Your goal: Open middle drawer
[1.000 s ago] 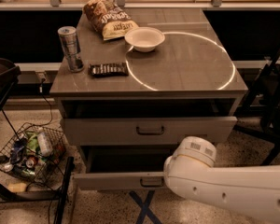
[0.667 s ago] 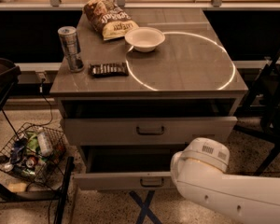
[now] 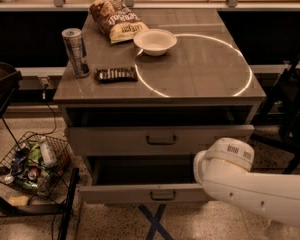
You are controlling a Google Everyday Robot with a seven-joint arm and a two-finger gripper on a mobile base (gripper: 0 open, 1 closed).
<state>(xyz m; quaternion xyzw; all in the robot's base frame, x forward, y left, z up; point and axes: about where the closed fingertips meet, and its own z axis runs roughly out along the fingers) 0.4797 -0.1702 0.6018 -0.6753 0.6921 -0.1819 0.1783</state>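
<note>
On the floor at far left, the wire basket (image 3: 16, 151) of bottles and cans lies as it did a second ago. The same holds for the items on the tabletop (image 3: 205, 69): the can (image 3: 76, 51), the dark flat packet (image 3: 116, 74), the snack bag (image 3: 115, 19) and the bowl (image 3: 155, 42). None has shifted. Below the tabletop, the taller-fronted drawer (image 3: 105, 140) stands slightly out, with a dark gap above its front. Under it, the middle drawer (image 3: 120, 194) is drawn well forward. Its dark interior shows behind the low front, and its bar pull (image 3: 162, 195) is exposed at centre. The front has not moved over the last second. The one change is at the right: the white arm (image 3: 250, 189) has shifted a little rightward, away from the pull. Judged from this, the opening stroke is complete or nearly so, and the arm is clearing the drawer. The arm covers the right end of the middle drawer. The hand is not visible; it probably lies behind or under the arm housing near that end, and whether it is apart or together cannot be told. No third drawer is in view. The interior of the middle drawer is too dark to tell whether it holds anything.
</note>
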